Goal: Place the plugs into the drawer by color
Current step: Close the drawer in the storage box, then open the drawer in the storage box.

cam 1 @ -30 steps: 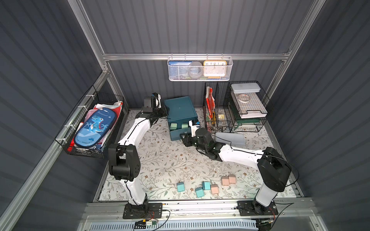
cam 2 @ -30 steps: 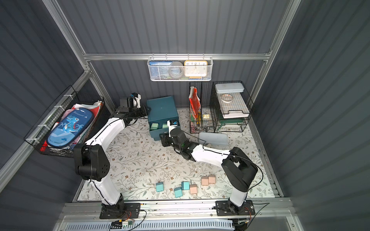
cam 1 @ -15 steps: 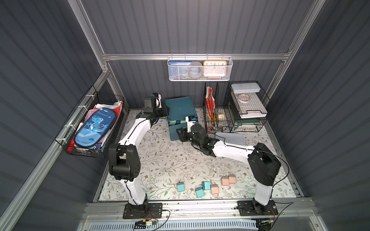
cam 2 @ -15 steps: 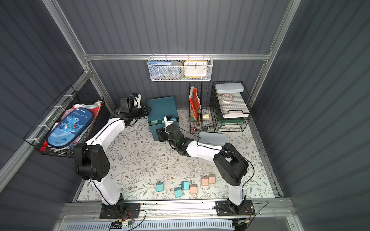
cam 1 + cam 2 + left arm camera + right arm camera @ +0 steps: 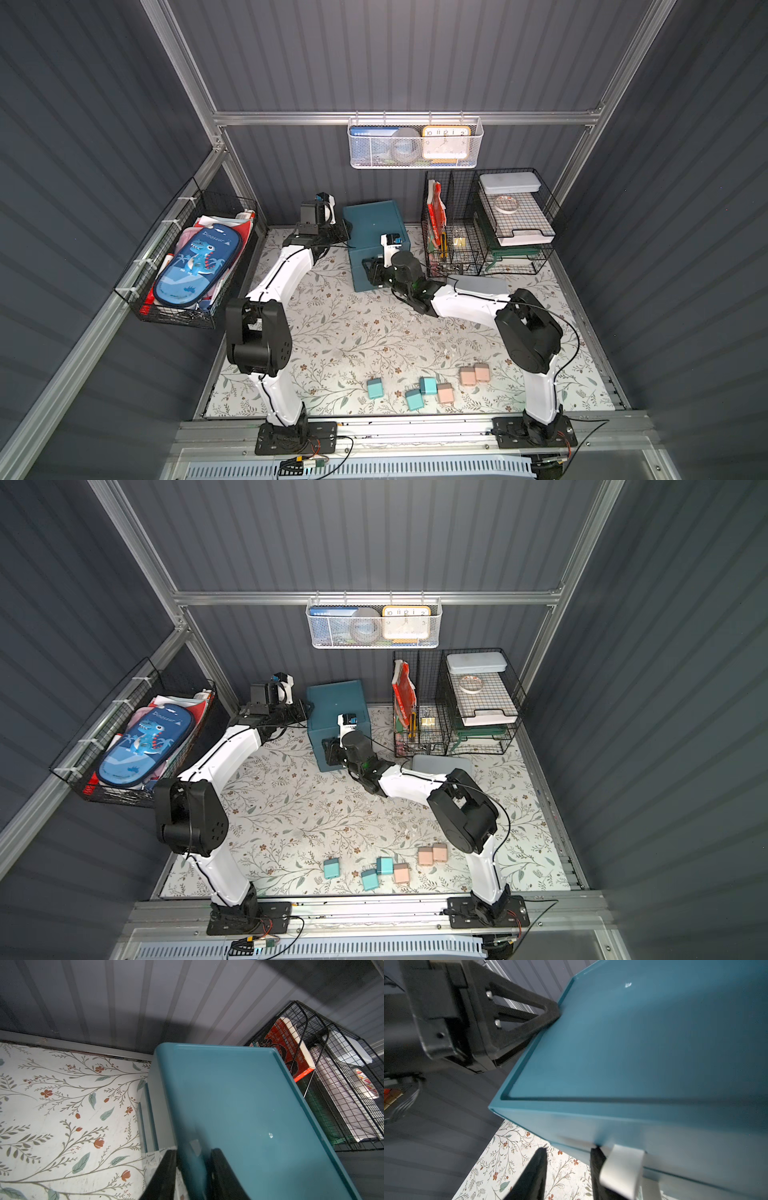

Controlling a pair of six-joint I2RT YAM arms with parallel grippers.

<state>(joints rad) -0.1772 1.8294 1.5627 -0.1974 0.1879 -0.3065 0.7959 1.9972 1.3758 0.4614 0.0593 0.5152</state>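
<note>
white arms (image 5: 286,270), black joints (image 5: 255,336); thin cables (image 5: 575,332)

Three light blue-teal rounded plastic plugs (image 5: 375,389) (image 5: 414,400) (image 5: 428,385) and three peach-pink plugs (image 5: 446,392) (image 5: 468,375) (image 5: 482,372), six together, well apart from the left hand (image 5: 194,1151) and right hand (image 5: 568,1149); one dark teal boxy drawer cabinet (image 5: 370,218) just beside both.

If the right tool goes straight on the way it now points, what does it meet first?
The right tool would meet the front of the dark teal drawer cabinet, just beside a white pull tab. It looks very close to it, though depth is unclear.
</note>
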